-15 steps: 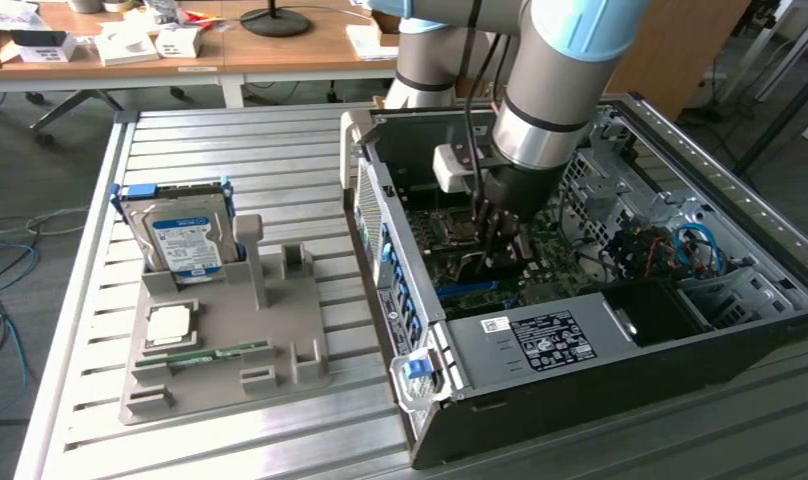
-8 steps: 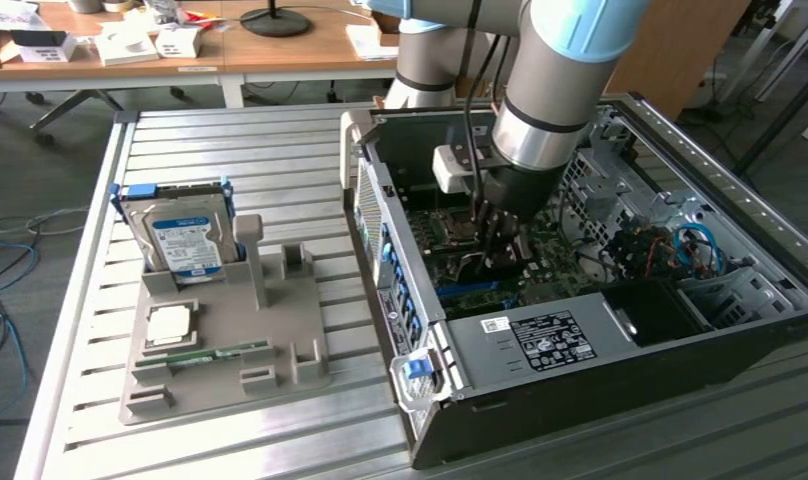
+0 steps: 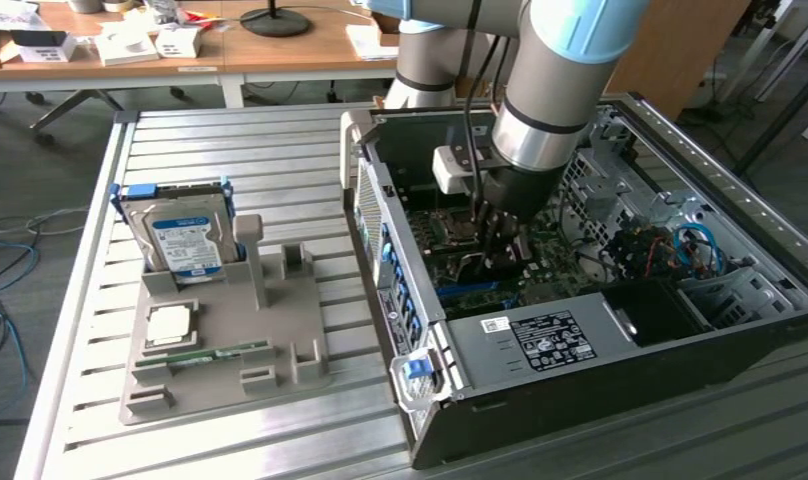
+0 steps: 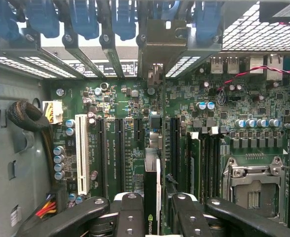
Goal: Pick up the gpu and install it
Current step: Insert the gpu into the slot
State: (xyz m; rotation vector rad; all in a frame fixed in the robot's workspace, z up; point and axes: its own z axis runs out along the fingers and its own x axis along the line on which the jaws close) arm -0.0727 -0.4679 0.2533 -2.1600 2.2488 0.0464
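Inside open computer case (image 3: 578,420), tool (image 4: 154,202) grips gpu (image 4: 151,180) edge-on over motherboard (image 4: 120,98)

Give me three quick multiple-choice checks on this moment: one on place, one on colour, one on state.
1. Where is the gpu?
A. Inside the computer case, edge-on over the motherboard
B. Lying outside the case
C. In a person's hand

2. What colour is the long slot beside the dark expansion slots?
A. Red
B. Yellow
C. White

3. What state is the claw in?
A. Open and empty
B. Shut on the gpu
C. Shut on a cable

Answers:
1 A, the wrist view shows the card's edge above the board's slots.
2 C, the slot stands out white against the green board.
3 B, its fingers sit on either side of the card, holding it.
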